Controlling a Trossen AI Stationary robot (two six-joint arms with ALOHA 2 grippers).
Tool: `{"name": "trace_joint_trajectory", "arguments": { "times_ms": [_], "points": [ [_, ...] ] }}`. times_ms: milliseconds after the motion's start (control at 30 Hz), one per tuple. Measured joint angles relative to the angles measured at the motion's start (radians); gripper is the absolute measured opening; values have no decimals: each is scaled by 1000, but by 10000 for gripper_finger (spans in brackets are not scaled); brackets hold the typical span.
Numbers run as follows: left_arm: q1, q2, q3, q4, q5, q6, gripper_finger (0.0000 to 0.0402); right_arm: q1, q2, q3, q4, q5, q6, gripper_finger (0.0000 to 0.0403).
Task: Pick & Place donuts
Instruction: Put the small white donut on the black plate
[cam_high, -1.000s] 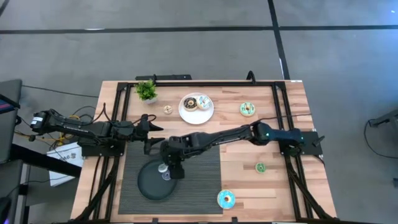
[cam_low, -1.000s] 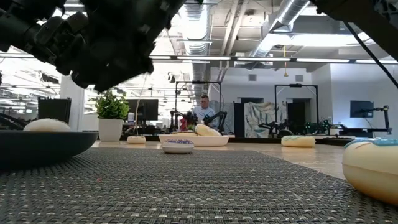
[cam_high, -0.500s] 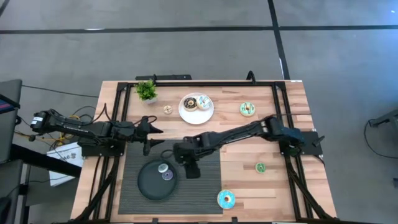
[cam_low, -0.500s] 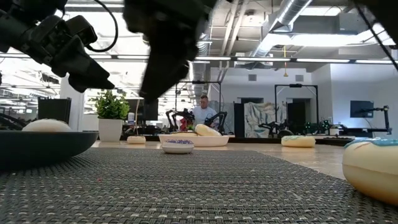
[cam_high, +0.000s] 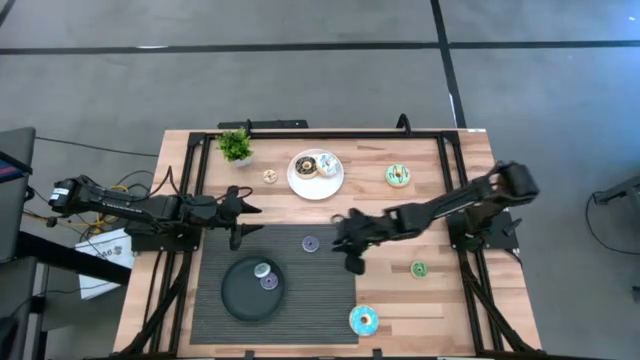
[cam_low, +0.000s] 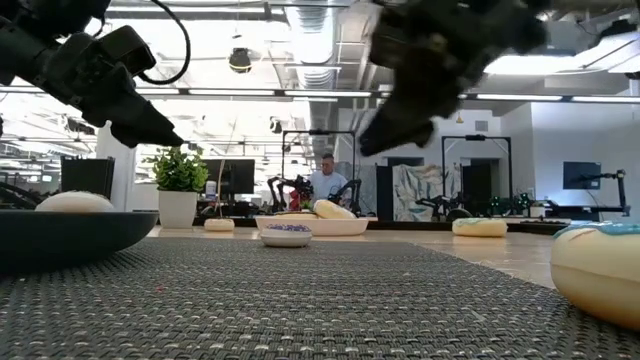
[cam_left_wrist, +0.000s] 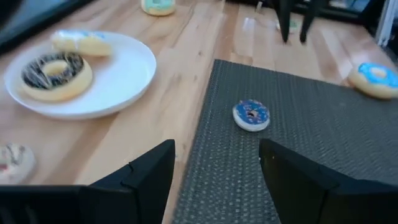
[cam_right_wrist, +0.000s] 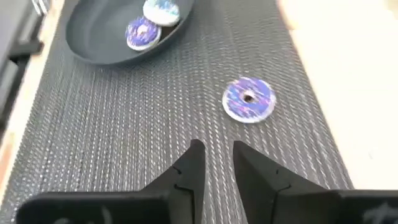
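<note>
Right pincer (cam_high: 350, 252) hovers nearly closed and empty over the mat (cam_high: 330, 300); left pincer (cam_high: 245, 218) waits open.

I see a dark grey woven mat (cam_high: 278, 285) on the pale wood table (cam_high: 470, 300). The black dish (cam_high: 240, 295) holds a purple small donut (cam_high: 269, 282) and a teal one (cam_high: 261, 269). Another purple small donut (cam_high: 310, 243), flecked white, lies on the mat. The white plate (cam_high: 316, 182) carries a chocolate-brown donut (cam_high: 307, 165) with white streaks. A blue-iced donut (cam_high: 363, 320) and two green ones (cam_high: 398, 176) (cam_high: 418, 269) sit on bare wood.
</note>
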Motion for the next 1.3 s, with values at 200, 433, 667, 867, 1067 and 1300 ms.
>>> {"name": "trace_joint_trajectory", "arguments": {
  "times_ms": [200,433,667,867,1067,1300],
  "points": [
    [0,0,0,59,-79,40,226,11,-200,-306,200,17,45,66],
    [23,25,63,-3,-192,-39,217,0,-361,-573,458,225,74,66],
    [172,183,262,-190,-221,-63,186,-54,-449,-712,578,195,59,66],
    [272,355,423,-259,-221,-49,173,-81,-487,-773,659,72,15,65],
    [349,503,514,-281,-209,-21,172,-88,-506,-794,696,43,5,65],
    [469,673,586,-364,-111,-116,172,-88,-506,-794,696,38,-47,65]
  ]
}}
